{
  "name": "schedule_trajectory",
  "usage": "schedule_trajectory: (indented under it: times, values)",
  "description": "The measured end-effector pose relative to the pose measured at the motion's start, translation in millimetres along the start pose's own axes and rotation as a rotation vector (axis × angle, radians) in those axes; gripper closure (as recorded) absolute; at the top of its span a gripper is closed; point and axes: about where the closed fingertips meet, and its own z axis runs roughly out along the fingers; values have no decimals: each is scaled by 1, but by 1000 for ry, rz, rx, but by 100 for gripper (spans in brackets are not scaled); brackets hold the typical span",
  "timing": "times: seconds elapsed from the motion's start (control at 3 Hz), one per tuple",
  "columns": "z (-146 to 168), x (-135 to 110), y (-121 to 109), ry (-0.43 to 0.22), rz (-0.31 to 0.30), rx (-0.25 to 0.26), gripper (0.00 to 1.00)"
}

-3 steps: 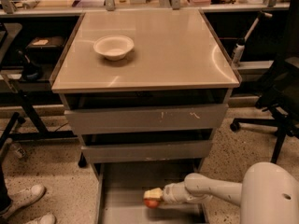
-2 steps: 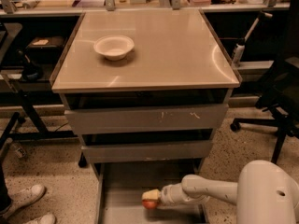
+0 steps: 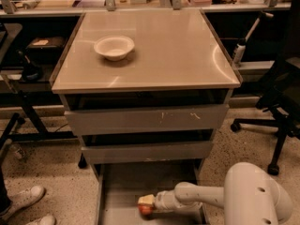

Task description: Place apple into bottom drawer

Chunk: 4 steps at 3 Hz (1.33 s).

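Observation:
The bottom drawer (image 3: pixel 140 179) is pulled open below the two shallower grey drawers, and its flat grey floor shows. My gripper (image 3: pixel 145 204) reaches in from the right, low over the drawer's front part. It is shut on the small red-orange apple (image 3: pixel 146 211), which sits at the fingertips just above or on the drawer floor. A pale fingertip (image 3: pixel 146 200) lies over the top of the apple. My white arm (image 3: pixel 206 196) stretches in from the lower right.
A white bowl (image 3: pixel 114 47) stands on the cabinet top (image 3: pixel 178 50). An office chair (image 3: pixel 281 111) stands to the right, and a person's shoes (image 3: pixel 23 203) are at the lower left. The drawer's side walls (image 3: pixel 99 196) flank my gripper.
My gripper has moved left and lower into the bottom drawer with the apple in it. The bowl and the drawers have not moved.

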Motion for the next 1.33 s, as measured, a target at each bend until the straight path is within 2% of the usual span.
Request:
schedule_trajectory:
  times: [0.33,0.67,1.33]
  values:
    - [17,4,-6,2,18,34,100]
    - [18,4,-6,2,17,35,81]
    - [18,4,-6,2,17,35,35]
